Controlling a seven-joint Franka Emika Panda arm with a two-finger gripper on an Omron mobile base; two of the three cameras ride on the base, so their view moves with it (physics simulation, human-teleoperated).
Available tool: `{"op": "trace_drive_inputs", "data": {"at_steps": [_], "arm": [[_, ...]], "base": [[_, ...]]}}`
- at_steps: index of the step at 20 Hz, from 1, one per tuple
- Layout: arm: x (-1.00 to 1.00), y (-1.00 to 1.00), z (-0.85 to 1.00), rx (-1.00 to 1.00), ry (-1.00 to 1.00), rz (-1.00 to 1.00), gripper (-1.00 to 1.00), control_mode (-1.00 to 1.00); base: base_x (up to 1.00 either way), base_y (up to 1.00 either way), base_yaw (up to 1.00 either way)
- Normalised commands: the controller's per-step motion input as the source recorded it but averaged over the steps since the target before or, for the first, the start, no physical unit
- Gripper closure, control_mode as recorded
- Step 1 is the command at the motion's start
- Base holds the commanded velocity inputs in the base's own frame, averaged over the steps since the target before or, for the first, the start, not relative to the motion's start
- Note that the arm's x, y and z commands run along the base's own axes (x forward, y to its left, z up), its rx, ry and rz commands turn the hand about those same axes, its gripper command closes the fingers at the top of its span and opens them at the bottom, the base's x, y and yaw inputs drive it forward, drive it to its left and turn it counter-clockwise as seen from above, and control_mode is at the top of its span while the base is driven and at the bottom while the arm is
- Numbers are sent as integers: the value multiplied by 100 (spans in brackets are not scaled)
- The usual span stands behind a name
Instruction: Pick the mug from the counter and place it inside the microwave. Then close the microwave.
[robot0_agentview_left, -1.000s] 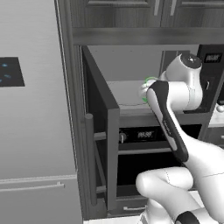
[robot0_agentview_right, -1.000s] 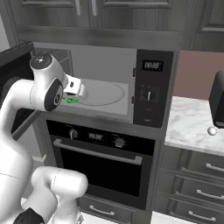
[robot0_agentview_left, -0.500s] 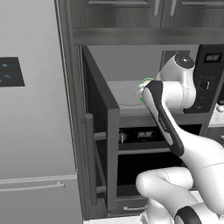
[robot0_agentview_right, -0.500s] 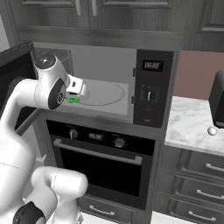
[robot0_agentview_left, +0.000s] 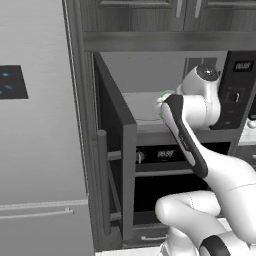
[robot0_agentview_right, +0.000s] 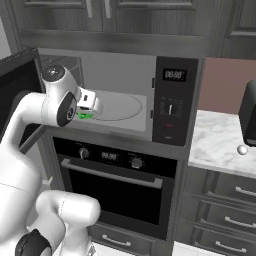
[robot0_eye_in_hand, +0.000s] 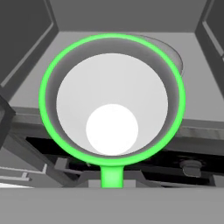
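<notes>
A tall grey fridge fills the left of the left base view. Dark cabinets run along the top. An oven with a horizontal handle sits lower centre. At the right edge stands a black boxy appliance, a small white ball just beside it, above dark drawers.

The microwave display shows digits, blurred beyond sure reading
</notes>
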Motion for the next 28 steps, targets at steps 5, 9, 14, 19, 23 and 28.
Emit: {"op": "trace_drive_inputs", "data": {"at_steps": [5, 9, 14, 19, 23, 28], "arm": [[30, 0, -8, -2, 0, 0, 100, -100], [37, 0, -1, -2, 0, 0, 100, -100], [34, 3, 0, 0, 0, 0, 100, -100], [35, 2, -1, 0, 0, 0, 100, -100], [28, 5, -18, 0, 0, 0, 100, -100], [20, 6, -15, 0, 0, 0, 100, -100]], "base": [[0, 0, 0], [0, 0, 0], [0, 0, 0], [0, 0, 0], [0, 0, 0], [0, 0, 0]]}}
